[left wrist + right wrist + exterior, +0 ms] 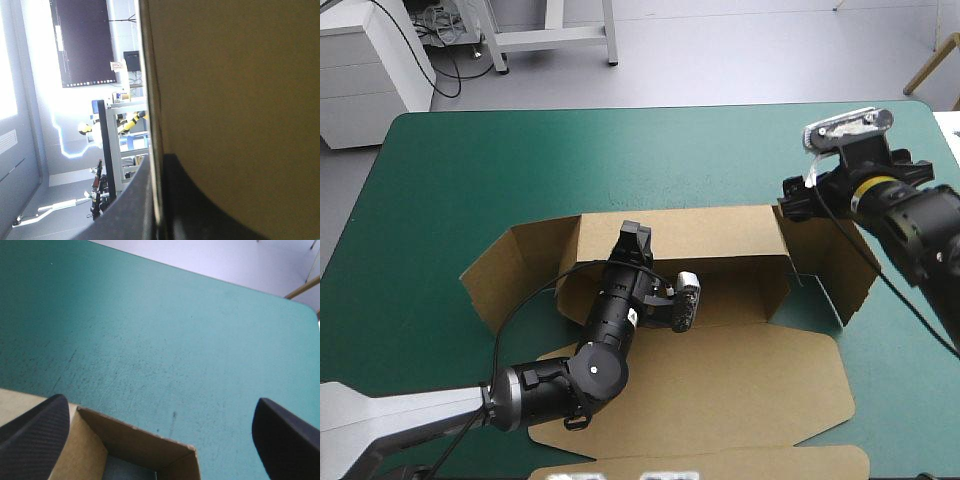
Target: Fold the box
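Note:
The brown box (pixel 720 390) lies open in the middle of the teal-green cover (pixel 470 170), its back wall raised and side flaps angled outward. My left gripper (pixel 636 236) reaches over the base panel to the top edge of the back wall. In the left wrist view the board (pixel 235 100) stands edge-on between the black fingers, with the left gripper (pixel 156 200) shut on it. My right gripper (pixel 795 203) hovers at the box's far right corner. It stands open (pixel 160 402), fingers wide apart above the corner of the board (pixel 135 442).
The teal-green cover (pixel 150 330) runs on behind the box to the table's far edge and its rounded far right corner. The box's long front flap (pixel 720 465) lies flat at the table's near edge.

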